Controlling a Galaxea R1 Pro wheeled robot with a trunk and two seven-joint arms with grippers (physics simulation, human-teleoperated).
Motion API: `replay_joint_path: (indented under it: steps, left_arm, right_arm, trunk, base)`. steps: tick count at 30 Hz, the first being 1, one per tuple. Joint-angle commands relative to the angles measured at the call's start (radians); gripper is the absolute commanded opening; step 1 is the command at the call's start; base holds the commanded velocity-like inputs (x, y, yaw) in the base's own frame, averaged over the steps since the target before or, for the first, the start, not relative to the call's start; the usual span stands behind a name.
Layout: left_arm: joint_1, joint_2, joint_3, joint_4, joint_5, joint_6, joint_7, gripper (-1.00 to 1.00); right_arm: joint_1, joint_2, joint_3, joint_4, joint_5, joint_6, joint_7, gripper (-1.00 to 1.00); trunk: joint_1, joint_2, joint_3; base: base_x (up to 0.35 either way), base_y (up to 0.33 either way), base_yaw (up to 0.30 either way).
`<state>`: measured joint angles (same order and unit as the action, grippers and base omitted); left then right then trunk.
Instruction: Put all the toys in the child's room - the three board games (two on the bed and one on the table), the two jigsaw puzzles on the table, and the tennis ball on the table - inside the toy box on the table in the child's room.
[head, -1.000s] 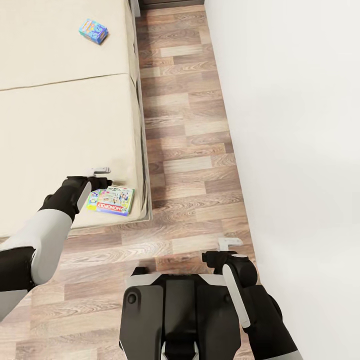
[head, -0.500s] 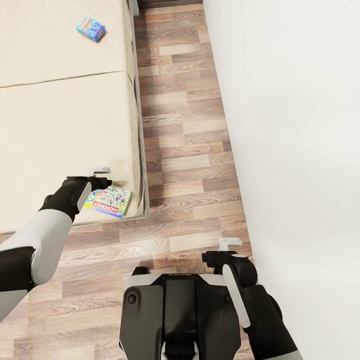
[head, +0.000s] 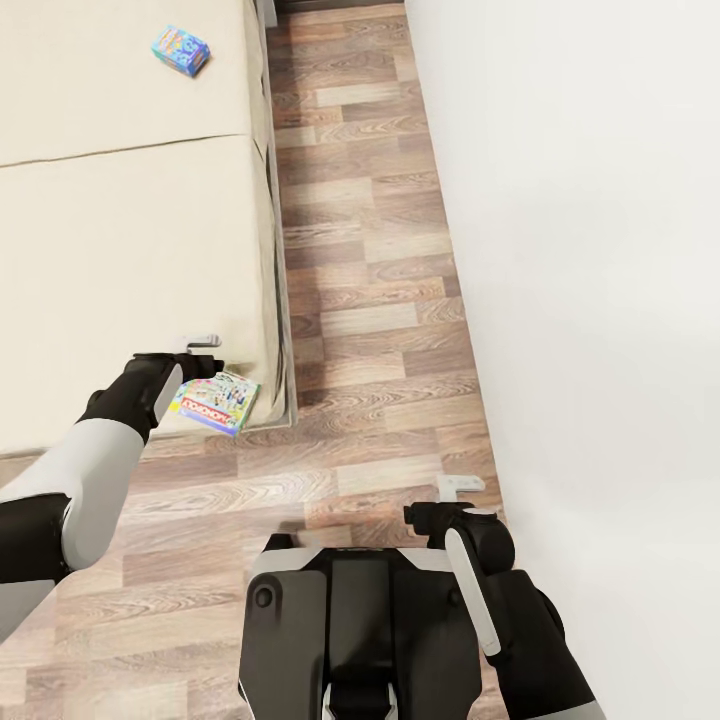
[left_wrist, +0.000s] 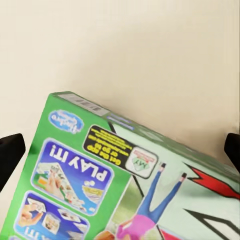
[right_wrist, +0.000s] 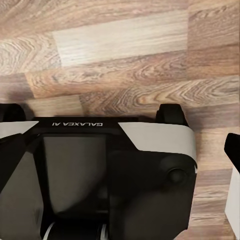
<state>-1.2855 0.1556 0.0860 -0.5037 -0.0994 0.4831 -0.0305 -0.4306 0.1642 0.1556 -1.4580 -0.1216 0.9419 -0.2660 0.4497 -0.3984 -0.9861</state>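
Observation:
A green, colourfully printed board game box (head: 218, 402) (left_wrist: 130, 180) lies flat at the near corner of the beige bed (head: 120, 230). My left gripper (head: 207, 354) (left_wrist: 120, 152) hovers just above that box's far end, open, its fingertips spread narrower than the box. A second board game, small and blue (head: 180, 50), lies far up the mattress near its edge. My right gripper (head: 447, 500) (right_wrist: 120, 150) hangs open over my own base with nothing between its fingers. The table and the toy box are out of view.
A strip of wood-plank floor (head: 370, 300) runs between the bed's grey frame (head: 283, 330) and a white wall (head: 600, 250) on the right. My dark base (head: 350, 620) sits on the floor at the bed's foot.
The whole head view has shifted: bed, both boxes and floor slid slightly left and up, so the camera moved. Both arms hold the same pose and both grippers stay open.

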Motion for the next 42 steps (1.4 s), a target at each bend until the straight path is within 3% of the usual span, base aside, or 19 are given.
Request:
replay_joint_path:
  steps: [1, 15, 42]
  left_arm:
    - [0.000, -0.001, 0.004, -0.001, -0.010, 0.005, -0.003, 1.00]
    - [0.000, 0.001, 0.004, -0.001, -0.010, 0.005, -0.003, 1.00]
    - [0.000, 0.002, 0.004, -0.001, -0.008, 0.005, -0.003, 1.00]
  right_arm:
    - [0.000, 0.000, 0.001, -0.001, -0.011, 0.003, -0.010, 1.00]
    - [0.000, 0.000, 0.001, -0.001, -0.010, 0.003, -0.009, 1.00]
    - [0.000, 0.000, 0.003, 0.000, -0.009, -0.019, -0.009, 1.00]
  trunk:
    - [0.000, -0.002, -0.001]
    - [0.000, -0.002, -0.001]
    - [0.000, -0.002, -0.001]
  base:
    - [-0.126, -0.001, 0.000]
    - [-0.136, 0.033, 0.000]
    - [-0.004, 0.002, 0.000]
